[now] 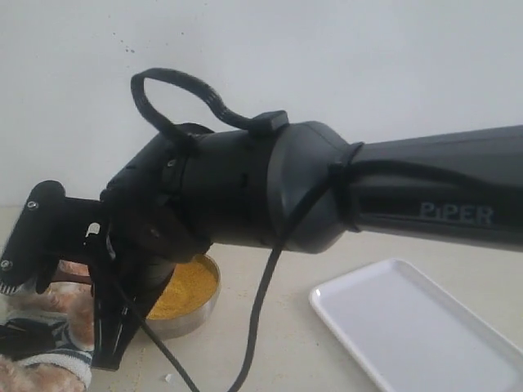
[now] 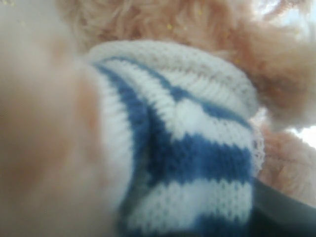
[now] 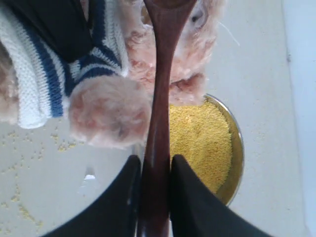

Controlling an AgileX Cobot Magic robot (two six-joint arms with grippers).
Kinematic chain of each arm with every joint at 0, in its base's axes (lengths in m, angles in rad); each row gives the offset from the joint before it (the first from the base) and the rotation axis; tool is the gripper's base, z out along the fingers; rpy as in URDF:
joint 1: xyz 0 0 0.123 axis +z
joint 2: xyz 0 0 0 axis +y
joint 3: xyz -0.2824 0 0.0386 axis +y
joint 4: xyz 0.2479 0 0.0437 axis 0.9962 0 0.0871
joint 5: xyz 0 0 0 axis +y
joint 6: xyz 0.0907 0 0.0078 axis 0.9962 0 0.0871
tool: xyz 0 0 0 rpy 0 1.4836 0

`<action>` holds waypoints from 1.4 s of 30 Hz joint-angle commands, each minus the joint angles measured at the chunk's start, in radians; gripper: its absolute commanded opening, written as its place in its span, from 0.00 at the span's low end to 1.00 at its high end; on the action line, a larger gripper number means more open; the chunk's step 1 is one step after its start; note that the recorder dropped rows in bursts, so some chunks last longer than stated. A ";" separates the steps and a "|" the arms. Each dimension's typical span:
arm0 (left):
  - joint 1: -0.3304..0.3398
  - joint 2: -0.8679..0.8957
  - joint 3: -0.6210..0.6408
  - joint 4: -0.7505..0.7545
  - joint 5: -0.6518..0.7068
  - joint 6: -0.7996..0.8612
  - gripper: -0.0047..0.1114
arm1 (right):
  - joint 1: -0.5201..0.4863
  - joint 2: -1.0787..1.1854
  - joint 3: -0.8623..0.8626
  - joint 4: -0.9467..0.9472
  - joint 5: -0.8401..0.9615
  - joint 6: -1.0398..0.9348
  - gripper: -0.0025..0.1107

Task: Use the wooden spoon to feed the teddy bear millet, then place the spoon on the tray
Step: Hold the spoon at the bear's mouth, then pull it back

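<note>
Dark reddish-brown wood: the slim wooden spoon sat clamped by its thin handle between the black fingers of the right gripper, one jaw pressed on each side.

Judged light and stiff, but smooth, so it could pivot in so narrow a pinch. A hold on the handle, well back from the oval scoop, seemed right.

The handle crossed above the rim of the small round steel bowl, full of fine yellow millet, loose stuff that spills easily. Stray grains lay beside the bowl.

Just past the bowl sat the fuzzy light-brown teddy bear in its navy-and-white striped shirt, soft and likely to yield. The scoop was up at its face.

Left gripper: its wrist view was filled by the bear's shirt, so I could not tell how the jaws stood.

The flat white rectangular tray lay apart from the bowl, on the side away from the bear.
</note>
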 commanded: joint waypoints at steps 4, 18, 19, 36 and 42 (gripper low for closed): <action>-0.005 -0.001 0.004 0.002 0.027 0.002 0.07 | 0.016 -0.003 -0.005 -0.166 -0.013 0.080 0.02; -0.005 -0.001 0.004 0.001 0.027 0.002 0.07 | 0.016 0.024 -0.005 -0.303 -0.029 0.080 0.02; -0.005 -0.001 0.004 0.001 0.027 0.002 0.07 | 0.016 0.043 -0.005 -0.317 -0.007 0.080 0.02; -0.005 -0.001 0.004 -0.014 0.027 0.035 0.07 | 0.086 0.094 -0.005 -0.630 0.098 0.249 0.02; -0.005 -0.001 0.004 -0.016 0.027 0.046 0.07 | 0.097 0.095 -0.005 -0.714 0.142 0.402 0.02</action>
